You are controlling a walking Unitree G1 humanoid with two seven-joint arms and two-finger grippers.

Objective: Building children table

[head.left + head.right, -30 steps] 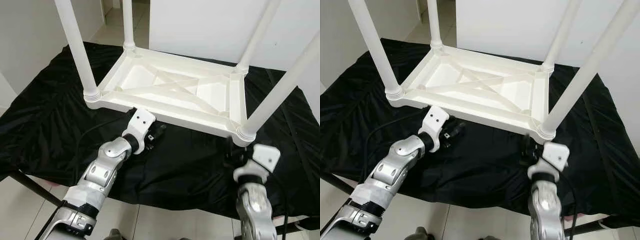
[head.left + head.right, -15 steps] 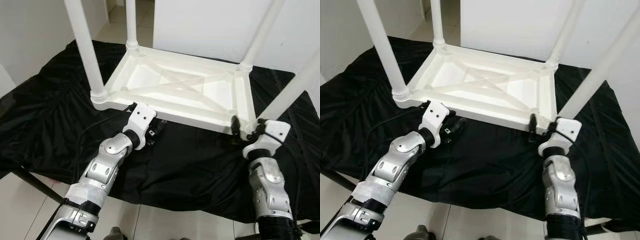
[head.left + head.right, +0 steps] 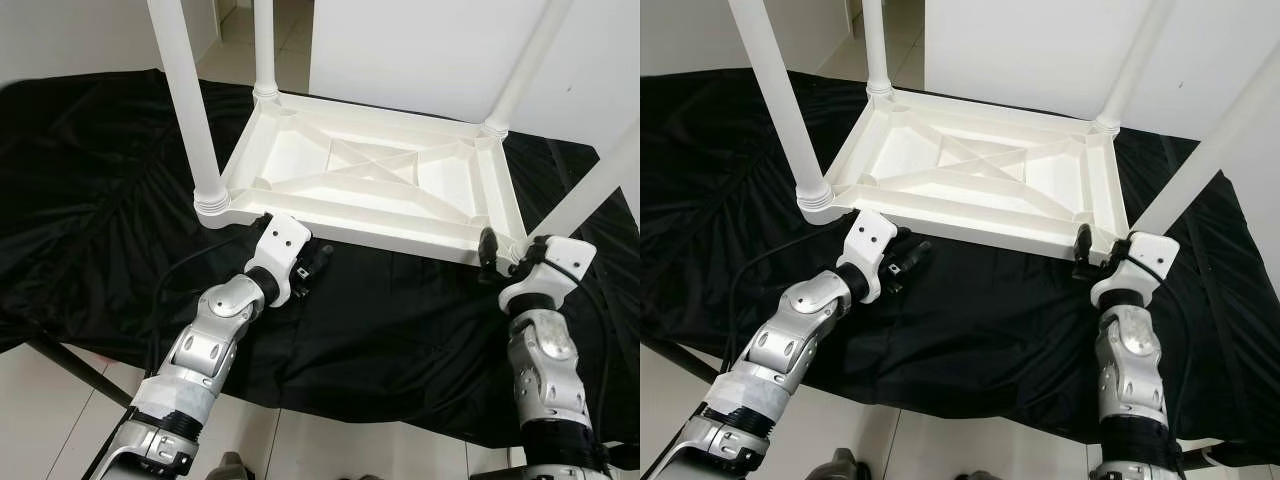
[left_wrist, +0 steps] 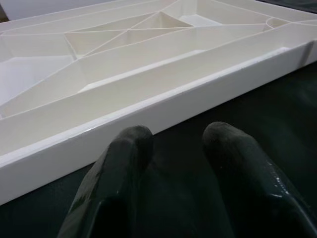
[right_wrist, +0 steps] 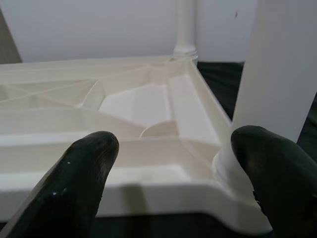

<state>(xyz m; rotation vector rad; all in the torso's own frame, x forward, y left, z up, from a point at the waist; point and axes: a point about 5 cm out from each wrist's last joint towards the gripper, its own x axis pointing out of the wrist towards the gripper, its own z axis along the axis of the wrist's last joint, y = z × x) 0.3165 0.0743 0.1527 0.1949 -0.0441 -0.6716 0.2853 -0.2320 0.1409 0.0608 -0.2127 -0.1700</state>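
left gripper (image 3: 318,262) fingers slightly parted, right gripper (image 5: 173,163) spread wide

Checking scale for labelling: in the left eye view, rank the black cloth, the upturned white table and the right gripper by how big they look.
1. black cloth, widest spread.
2. white table, upside down on it.
3. right gripper, small at the table's near corner.

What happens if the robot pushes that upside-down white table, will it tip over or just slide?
The white table lies flat on its wide top, legs up, so it will probably slide rather than tip. The black cloth beneath looks smooth, and might bunch up. The ribbed, hollow underside suggests light, stiff plastic. The right gripper sits open at the near corner leg.
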